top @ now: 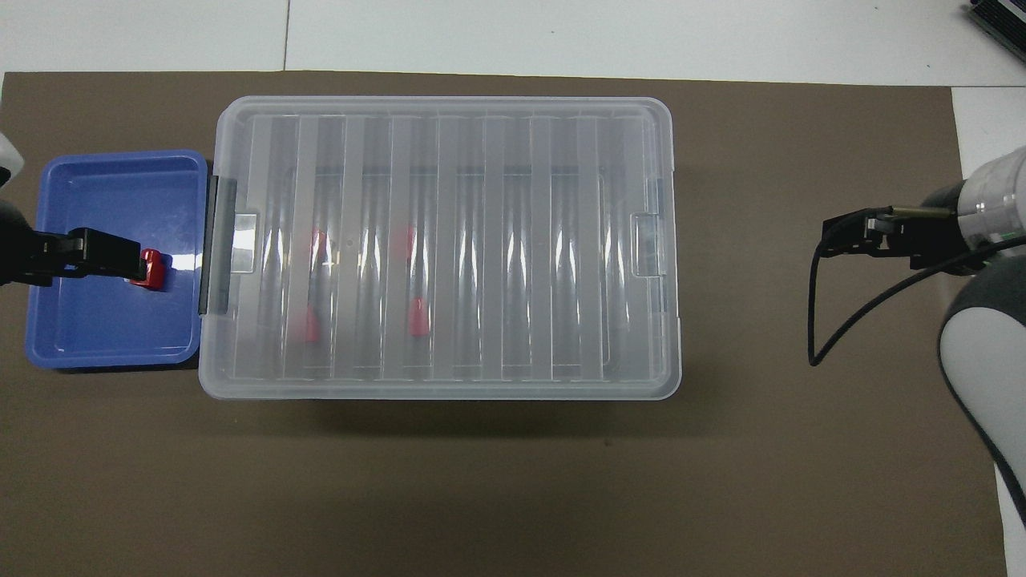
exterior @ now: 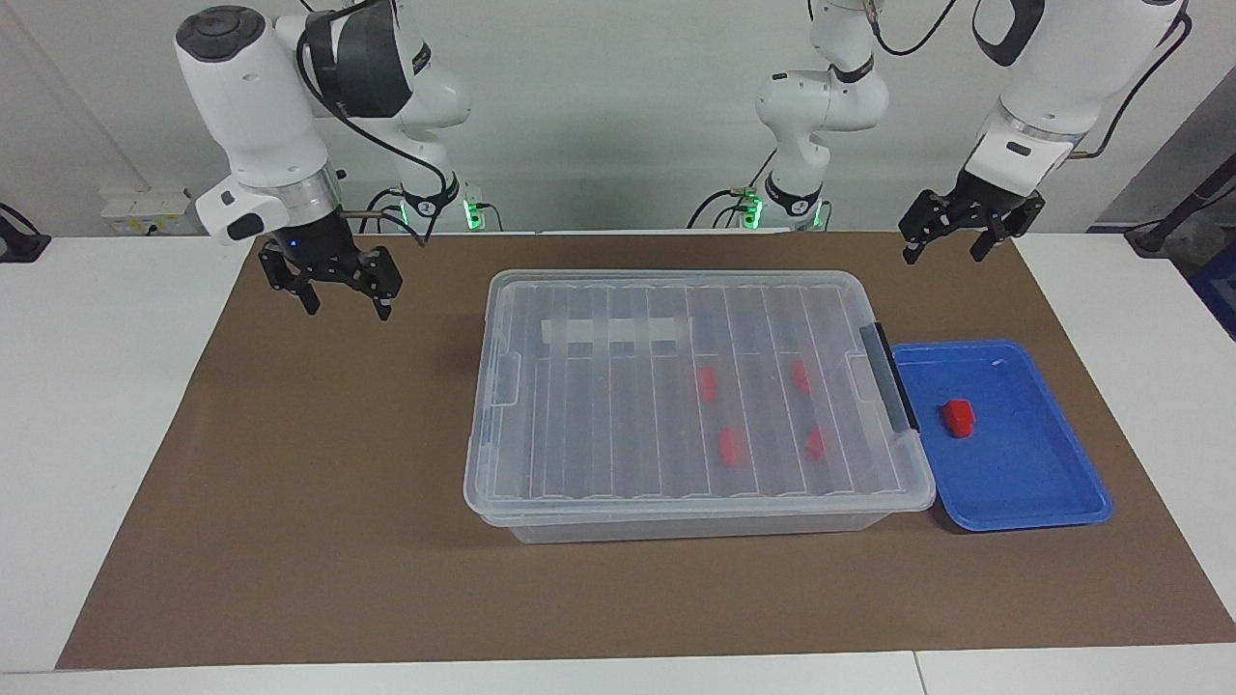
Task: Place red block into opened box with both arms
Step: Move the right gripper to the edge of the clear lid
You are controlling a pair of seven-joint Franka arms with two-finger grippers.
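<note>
The red block (exterior: pixel 958 417) lies in the blue tray (exterior: pixel 1053 502) beside the lidded box (exterior: pixel 502 483), well below the left gripper (exterior: pixel 946 246), which hangs spread and empty. The right gripper (exterior: pixel 343 301), also spread, hovers over the bench's brown mat (exterior: pixel 290 541) at the box's other end.

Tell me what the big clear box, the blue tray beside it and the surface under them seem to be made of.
Large clear box: apparently translucent plastic, glossy; red blocks show through its ribbed lid.
Shallow blue tray: likely moulded plastic, smooth, with glare spots.
Brown mat: matte sheet, perhaps paper or felt; no reflections.
</note>
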